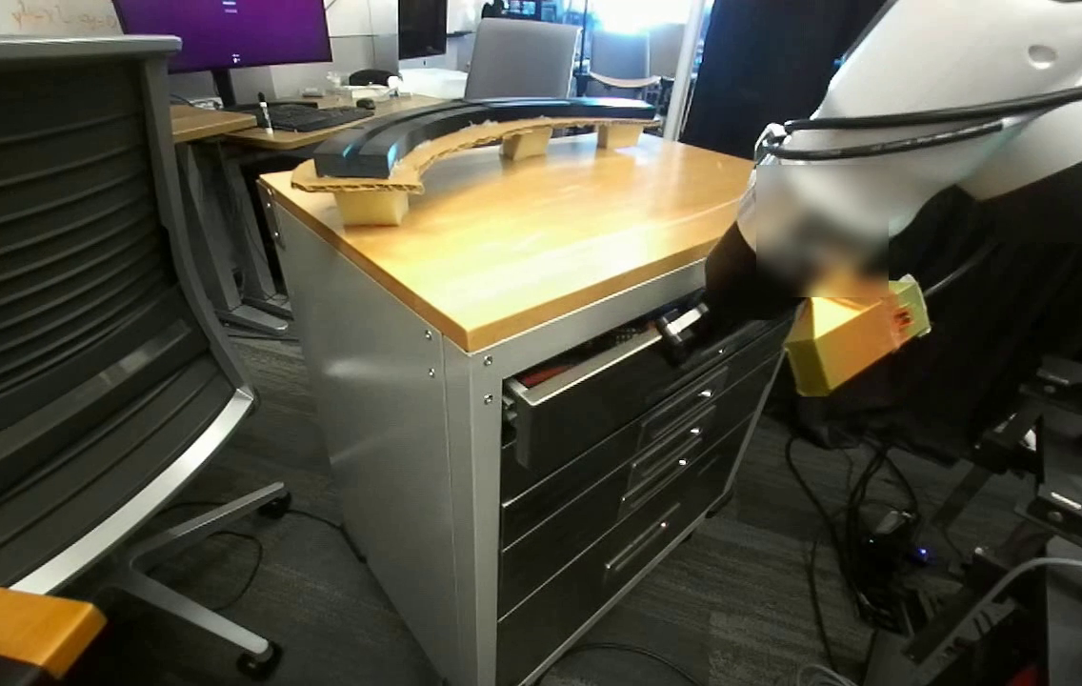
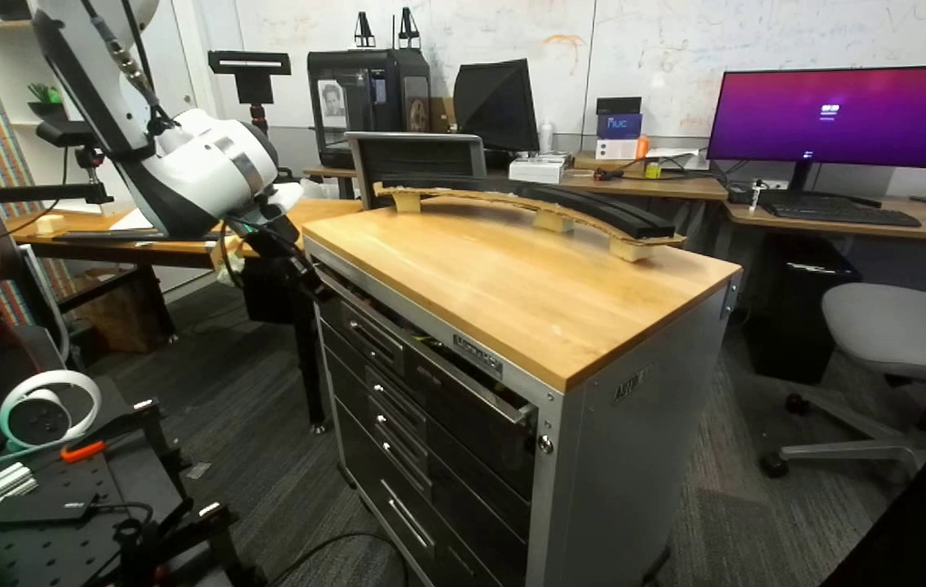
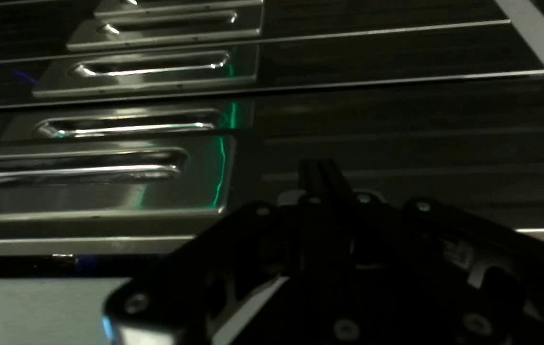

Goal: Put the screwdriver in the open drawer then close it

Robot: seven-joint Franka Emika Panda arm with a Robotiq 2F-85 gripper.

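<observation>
The grey metal top drawer is partly pulled out, and its dark front shows in both exterior views [image 1: 598, 405] [image 2: 475, 387]. In the wrist view its handle plate [image 3: 200, 191] is large at the lower left, with a thin dark gap beside the cabinet frame. My gripper is at the drawer's front edge in both exterior views [image 1: 677, 335] [image 2: 321, 291]. In the wrist view its fingertips [image 3: 319, 165] are together with nothing seen between them, over the drawer front. I cannot tell if they touch it. The screwdriver does not show; the drawer's inside is mostly hidden.
The wooden cabinet top [image 1: 541, 238] overhangs the drawer. A curved black piece [image 1: 484, 129] rests on cardboard and foam blocks there. More drawers [image 2: 463, 481] lie below. A yellow block [image 1: 846, 348] is near the wrist. A chair [image 1: 55, 286] stands beside the cabinet.
</observation>
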